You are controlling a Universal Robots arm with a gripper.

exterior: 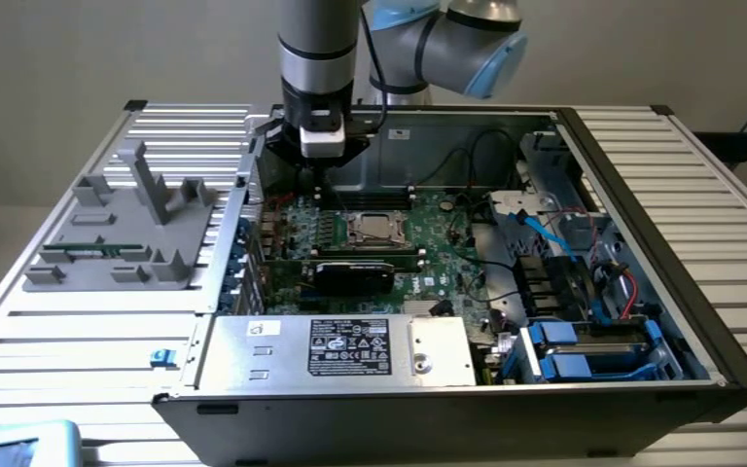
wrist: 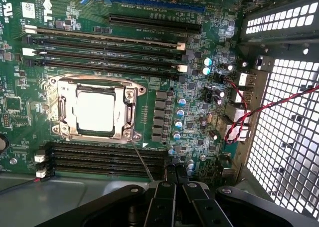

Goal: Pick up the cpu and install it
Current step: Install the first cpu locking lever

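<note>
Silver cpu (wrist: 97, 111) sits in its socket (wrist: 62, 112), apart from the closed, empty end effector (wrist: 177, 181).

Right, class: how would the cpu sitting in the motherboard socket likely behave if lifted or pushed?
The cpu is a thin flat square, probably stiff and light. Its smooth shiny top looks slippery. Lying flat inside the metal frame, it likely won't roll, tip or slide sideways.
</note>
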